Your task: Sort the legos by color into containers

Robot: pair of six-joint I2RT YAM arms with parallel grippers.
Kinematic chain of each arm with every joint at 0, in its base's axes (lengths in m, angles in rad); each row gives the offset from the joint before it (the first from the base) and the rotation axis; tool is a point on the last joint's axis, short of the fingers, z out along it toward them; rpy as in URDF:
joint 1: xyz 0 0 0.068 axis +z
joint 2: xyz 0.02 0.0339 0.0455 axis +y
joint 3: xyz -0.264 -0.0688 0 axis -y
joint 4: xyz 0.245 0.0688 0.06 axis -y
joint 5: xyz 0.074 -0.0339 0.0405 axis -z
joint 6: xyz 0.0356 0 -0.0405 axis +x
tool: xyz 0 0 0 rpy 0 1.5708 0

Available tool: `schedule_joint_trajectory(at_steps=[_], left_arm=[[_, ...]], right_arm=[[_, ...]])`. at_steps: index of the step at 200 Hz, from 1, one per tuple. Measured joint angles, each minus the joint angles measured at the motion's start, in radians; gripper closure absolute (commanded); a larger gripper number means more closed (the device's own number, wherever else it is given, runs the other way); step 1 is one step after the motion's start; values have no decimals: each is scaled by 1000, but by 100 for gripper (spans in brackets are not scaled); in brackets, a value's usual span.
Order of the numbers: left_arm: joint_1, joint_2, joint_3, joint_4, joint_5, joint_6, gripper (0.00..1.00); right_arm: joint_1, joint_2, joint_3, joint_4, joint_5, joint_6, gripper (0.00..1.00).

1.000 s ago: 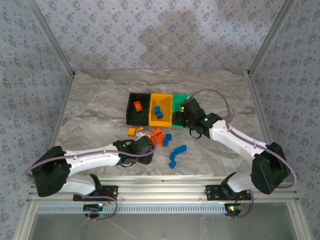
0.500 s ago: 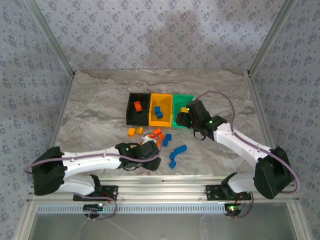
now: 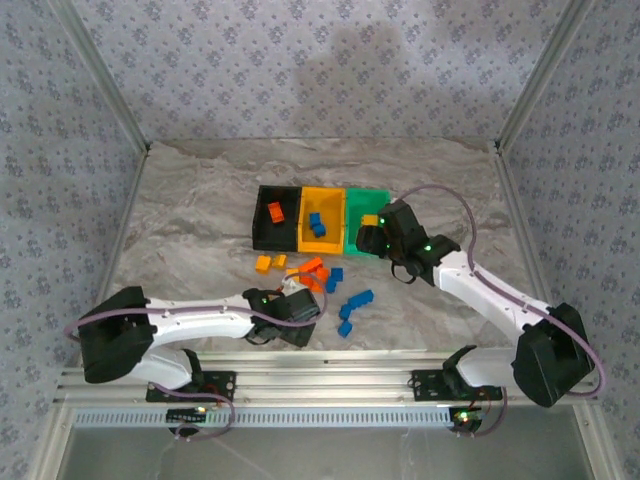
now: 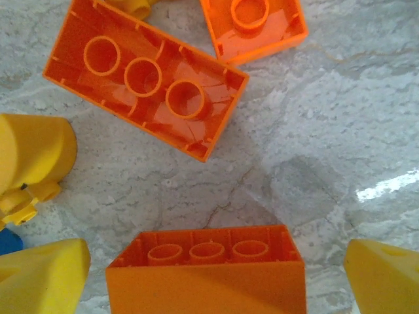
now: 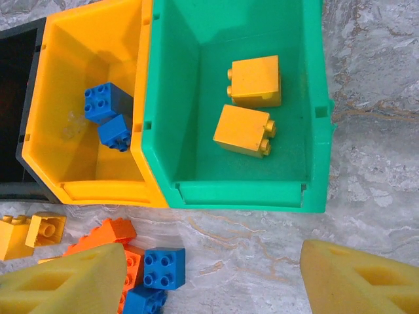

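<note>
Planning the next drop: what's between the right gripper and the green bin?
Right wrist view: bare table between the right gripper and the green bin; a blue brick lies just left.

Bright, even light; glare streak on the table (image 4: pixel 386 186) (left wrist view), soft shadows

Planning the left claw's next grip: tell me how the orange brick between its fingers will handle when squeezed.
The orange brick looks like rigid moulded plastic, so it probably won't flex. Its hollow underside suggests it is light. Its smooth walls might slip, though the soft-looking fingers of the left claw should help.
</note>
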Motion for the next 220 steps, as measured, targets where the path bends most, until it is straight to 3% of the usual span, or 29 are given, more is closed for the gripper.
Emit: schedule_joint_trajectory(at_steps=[89,153,174,192,220], left_arm=[[-1,40,-14,57,35,-7,33],[13,-82,24,-28,2,1,38],[85,-150,92,-33,-20,34,38],[203,-183,156,-10,-32,75,37],[374,-132,258,65,-41,138,37]], right_arm=[[-13,-19,-6,-2,0,0,27],[-18,-30,-13,-2,-1,3,27],[-21,-36,-21,-1,0,3,27],[-26,-43,-30,-1,0,4,28],[-29,-45,-39,-1,0,5,27]])
